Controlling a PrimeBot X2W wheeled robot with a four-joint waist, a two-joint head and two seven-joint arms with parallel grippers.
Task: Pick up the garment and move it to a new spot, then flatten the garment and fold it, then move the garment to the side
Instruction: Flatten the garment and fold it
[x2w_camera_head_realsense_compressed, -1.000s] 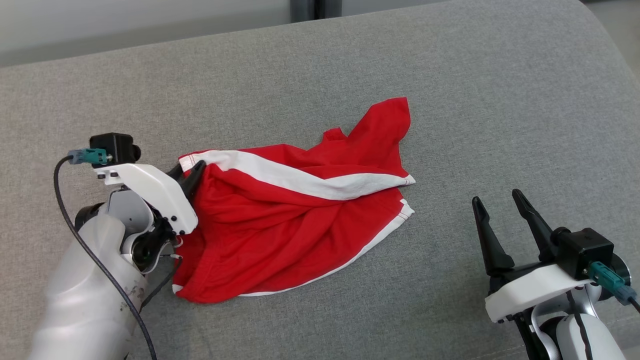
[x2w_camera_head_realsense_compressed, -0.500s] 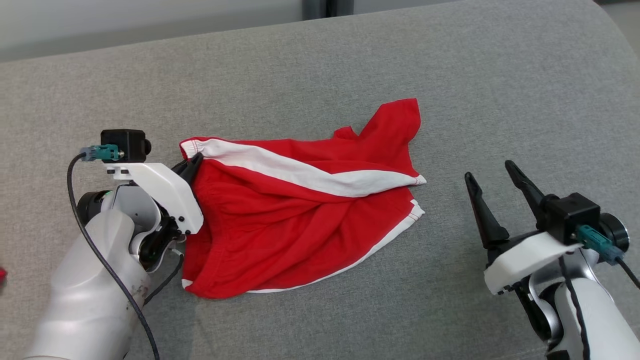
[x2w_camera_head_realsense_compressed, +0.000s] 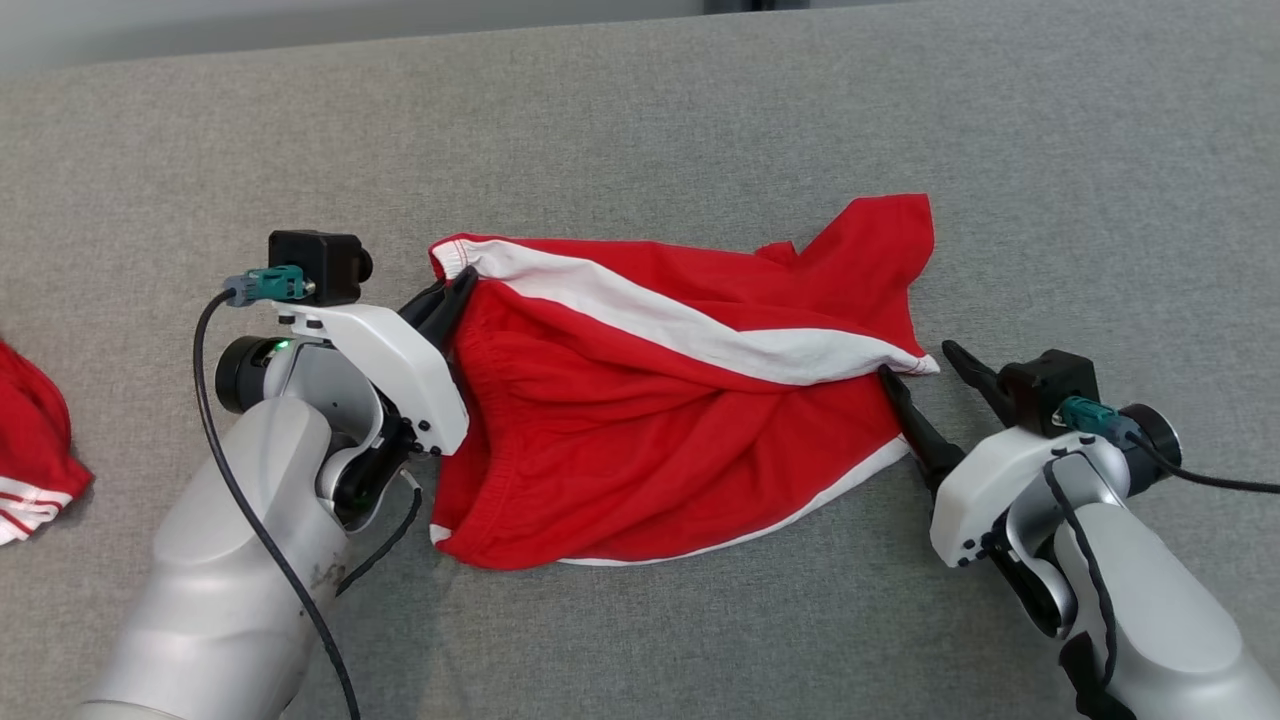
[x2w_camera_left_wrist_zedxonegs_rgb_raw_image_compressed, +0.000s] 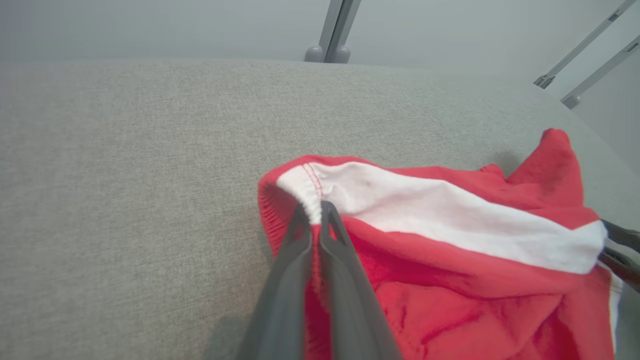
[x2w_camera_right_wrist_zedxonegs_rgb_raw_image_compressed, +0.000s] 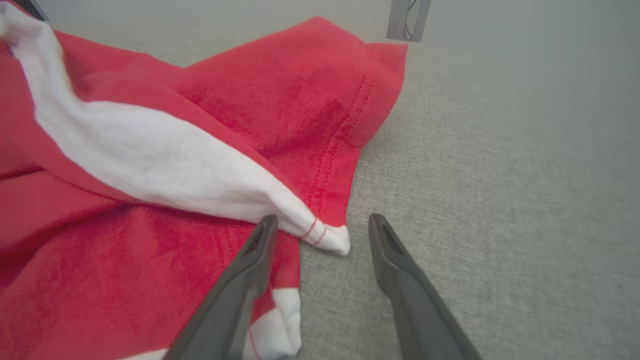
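Observation:
The garment (x2w_camera_head_realsense_compressed: 640, 420) is a pair of red shorts with white side stripes, lying crumpled on the grey cushion. My left gripper (x2w_camera_head_realsense_compressed: 452, 296) is shut on its elastic waistband at the left end; the left wrist view shows both fingers (x2w_camera_left_wrist_zedxonegs_rgb_raw_image_compressed: 312, 220) pinching the white stripe end of the garment (x2w_camera_left_wrist_zedxonegs_rgb_raw_image_compressed: 450, 220). My right gripper (x2w_camera_head_realsense_compressed: 920, 362) stands open at the garment's right edge. In the right wrist view the white hem corner of the garment (x2w_camera_right_wrist_zedxonegs_rgb_raw_image_compressed: 320, 234) lies between the spread fingers, one fingertip (x2w_camera_right_wrist_zedxonegs_rgb_raw_image_compressed: 265, 227) over the red cloth and the other on bare cushion.
The grey cushion (x2w_camera_head_realsense_compressed: 640, 130) stretches all around, with bare fabric behind and to the right. Another red garment with white stripes (x2w_camera_head_realsense_compressed: 30, 450) lies at the far left edge. Metal frame legs (x2w_camera_left_wrist_zedxonegs_rgb_raw_image_compressed: 332, 35) stand beyond the cushion's far edge.
My right gripper has come in toward the garment's right hem corner, fingers still spread. The left gripper has closed on the waistband. The head camera has shifted, bringing the second garment into view.

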